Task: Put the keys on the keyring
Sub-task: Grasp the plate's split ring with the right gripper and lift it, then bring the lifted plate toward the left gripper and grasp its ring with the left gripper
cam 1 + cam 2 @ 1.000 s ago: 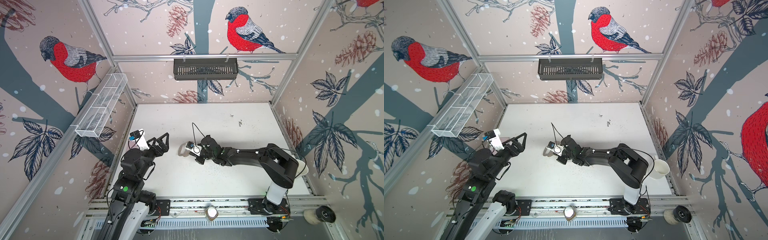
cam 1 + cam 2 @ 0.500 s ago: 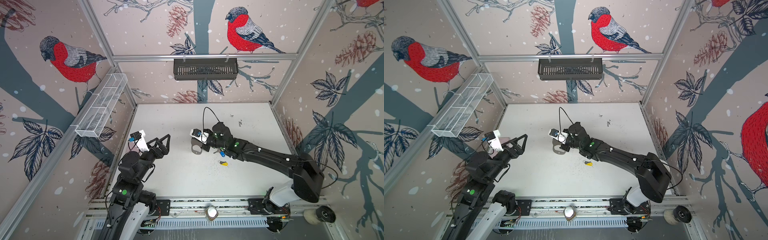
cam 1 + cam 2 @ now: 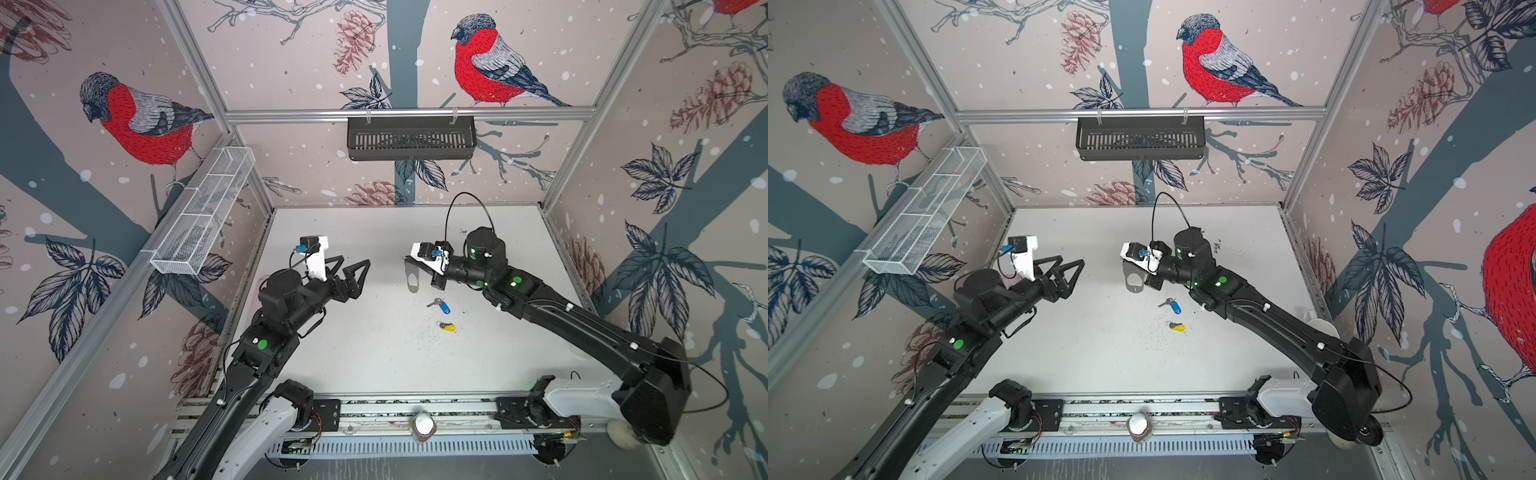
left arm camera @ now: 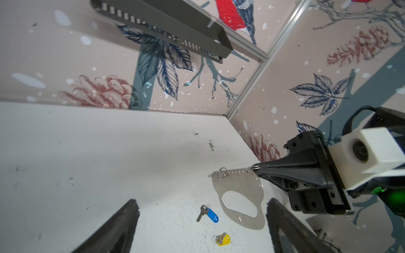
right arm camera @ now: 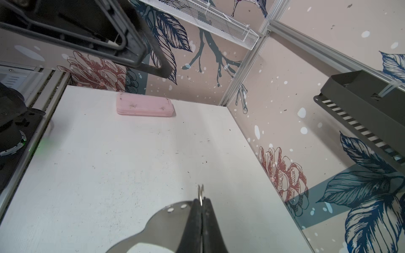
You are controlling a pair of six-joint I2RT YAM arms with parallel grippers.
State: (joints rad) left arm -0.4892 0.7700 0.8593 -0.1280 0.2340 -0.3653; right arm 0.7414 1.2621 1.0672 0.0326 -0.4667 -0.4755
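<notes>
The desk (image 3: 374, 357) carries the two loose keys, a pink case at its left side and a white cup at its right; the keyring is up in the air.

The left hand (image 3: 353, 262) hovers at about 9 o'clock of the desk's middle. Its fingers are spread wide with nothing between them, pointing across toward the other arm.

The right hand (image 5: 201, 203) is pressed together on the keyring (image 4: 236, 181), pinching it at one end of its holed edge. The plate hangs clear of the desk, holed edge uppermost and the big cutout below. In both top views it sits at roughly 12 o'clock of the desk's middle, well apart from the left hand.

The little metal rings (image 4: 221, 172) on that edge look bare, with no key hanging from any of them.

The blue-tagged key (image 3: 441, 306) lies flat on the desk near 4 o'clock of the hanging plate. The yellow-tagged key (image 3: 447, 327) lies near it at 6 o'clock. Neither key touches the other, or either hand.

As a judgement, the task is at an early stage. The keyring is lifted and presented, which looks like preparation, but neither key is on it yet. What is left is most of the work: the free left hand has to pick up one key, bring its loop to a ring on the plate and thread it. The same then goes for the second key.
</notes>
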